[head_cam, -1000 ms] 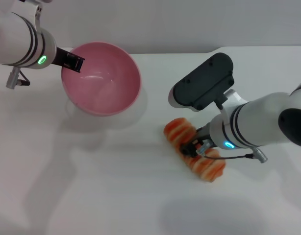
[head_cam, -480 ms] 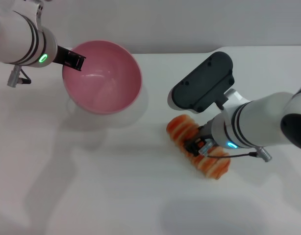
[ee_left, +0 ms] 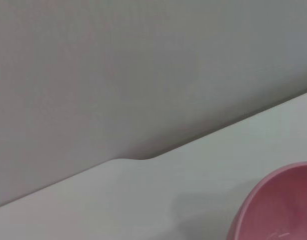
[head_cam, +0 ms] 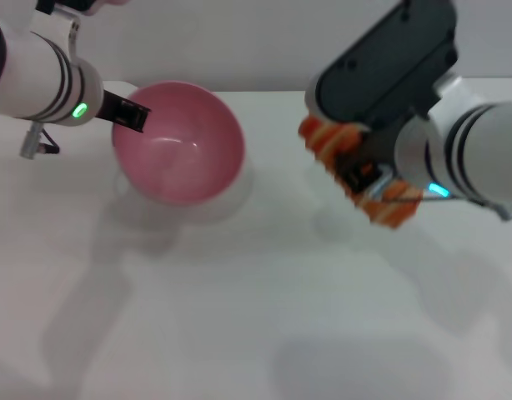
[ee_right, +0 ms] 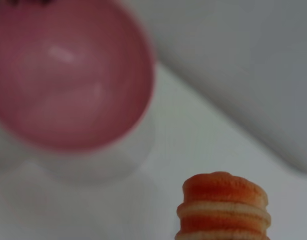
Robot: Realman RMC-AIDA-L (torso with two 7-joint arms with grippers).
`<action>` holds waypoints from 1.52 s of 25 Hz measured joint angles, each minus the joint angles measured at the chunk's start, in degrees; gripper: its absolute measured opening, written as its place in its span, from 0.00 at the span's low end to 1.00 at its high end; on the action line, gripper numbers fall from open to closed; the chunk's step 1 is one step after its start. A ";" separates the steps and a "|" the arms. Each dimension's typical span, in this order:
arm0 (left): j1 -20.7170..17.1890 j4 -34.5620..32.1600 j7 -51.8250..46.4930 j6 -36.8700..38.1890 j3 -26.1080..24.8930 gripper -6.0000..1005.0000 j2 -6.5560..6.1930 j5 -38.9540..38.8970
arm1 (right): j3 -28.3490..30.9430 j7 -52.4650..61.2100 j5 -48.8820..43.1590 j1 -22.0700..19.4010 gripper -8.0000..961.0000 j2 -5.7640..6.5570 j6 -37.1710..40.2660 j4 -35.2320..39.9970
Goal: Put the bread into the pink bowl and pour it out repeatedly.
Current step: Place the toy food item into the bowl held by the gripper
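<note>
The right gripper (head_cam: pixel 362 177) is closed around the bread (head_cam: pixel 388 200), holding it up off the white table (head_cam: pixel 239 317) beside the pink bowl (head_cam: pixel 179 153), whose rim the left gripper (head_cam: pixel 133 115) pinches.

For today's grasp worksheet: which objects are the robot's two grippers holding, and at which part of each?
The right gripper holds the bread around its middle, lifted off the table. The left gripper holds the pink bowl at its rim.
</note>
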State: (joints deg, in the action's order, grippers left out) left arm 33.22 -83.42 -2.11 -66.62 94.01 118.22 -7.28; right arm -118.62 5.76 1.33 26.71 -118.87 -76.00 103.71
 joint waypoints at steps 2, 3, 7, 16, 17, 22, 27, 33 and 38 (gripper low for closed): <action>-0.06 0.13 -0.04 0.55 1.00 0.05 0.06 -1.37 | 0.02 -0.21 -2.29 -0.19 0.38 0.01 -0.44 3.04; -0.12 0.15 -0.18 0.97 1.90 0.05 0.08 -2.29 | 0.08 -0.39 -2.88 -0.17 0.37 0.01 -0.38 4.13; 0.05 0.06 -0.54 1.88 5.45 0.05 0.18 -4.83 | 0.23 -0.73 -3.80 0.40 0.35 0.01 1.63 5.52; 0.90 -0.50 -0.72 2.16 7.41 0.05 0.26 -7.33 | -0.42 -0.66 -3.59 1.36 0.26 -0.25 9.62 -0.02; 0.99 -0.58 -0.72 2.17 7.42 0.05 0.26 -7.41 | -0.43 -0.56 -3.22 1.50 0.25 -0.27 10.44 -0.78; 1.17 -1.16 -0.74 2.19 7.42 0.05 0.36 -7.87 | -0.90 -0.31 -2.15 1.95 0.23 -0.32 14.98 -4.60; 1.25 -1.22 -0.66 2.20 7.41 0.05 0.32 -8.43 | -1.22 0.12 -1.09 1.99 0.23 -0.40 19.17 -7.36; 1.25 -1.22 -0.49 2.20 7.41 0.05 0.26 -8.75 | -1.83 0.32 -0.94 2.03 0.26 -0.40 19.21 -7.18; 1.24 -1.23 -0.34 2.18 7.41 0.05 0.26 -8.84 | -2.07 0.23 -0.93 1.99 0.31 -0.39 19.07 -7.61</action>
State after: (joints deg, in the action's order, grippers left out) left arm 34.47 -84.64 -2.45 -64.44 101.42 118.47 -16.12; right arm -120.69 5.99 0.41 28.71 -119.26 -56.93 96.10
